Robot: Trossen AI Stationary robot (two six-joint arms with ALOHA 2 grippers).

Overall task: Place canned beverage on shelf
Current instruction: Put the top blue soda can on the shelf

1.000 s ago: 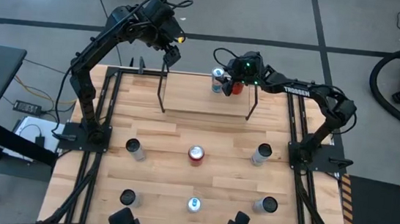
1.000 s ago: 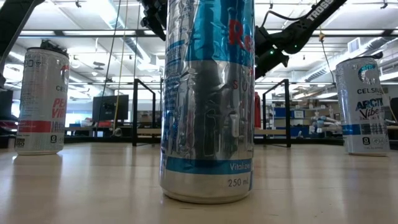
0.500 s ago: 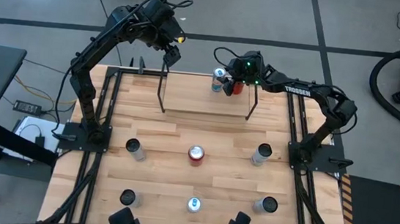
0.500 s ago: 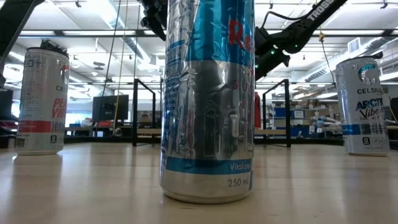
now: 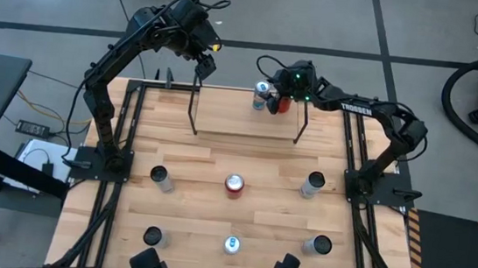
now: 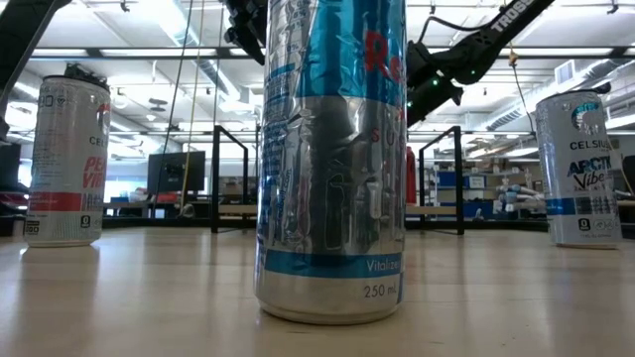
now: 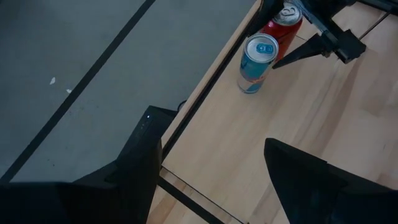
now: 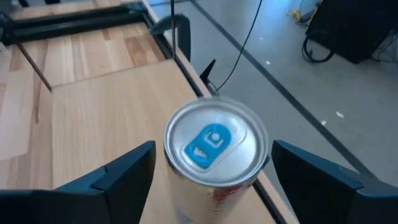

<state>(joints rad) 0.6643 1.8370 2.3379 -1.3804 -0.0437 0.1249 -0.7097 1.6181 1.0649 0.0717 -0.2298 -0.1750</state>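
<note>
Right end effector point(image 5: 280, 96) sits top-centre above the upright blue-topped can point(image 8: 214, 144) on the shelf point(image 5: 244, 122), fingers wide either side, not gripping; left end effector point(image 5: 203, 65) farther left, half-open, empty.

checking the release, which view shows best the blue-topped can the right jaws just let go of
The right wrist view: the blue-topped can fills it, upright between open jaws. High view shows it small under the right gripper; left wrist view shows it in front of a red can; low view, not at all.
</note>
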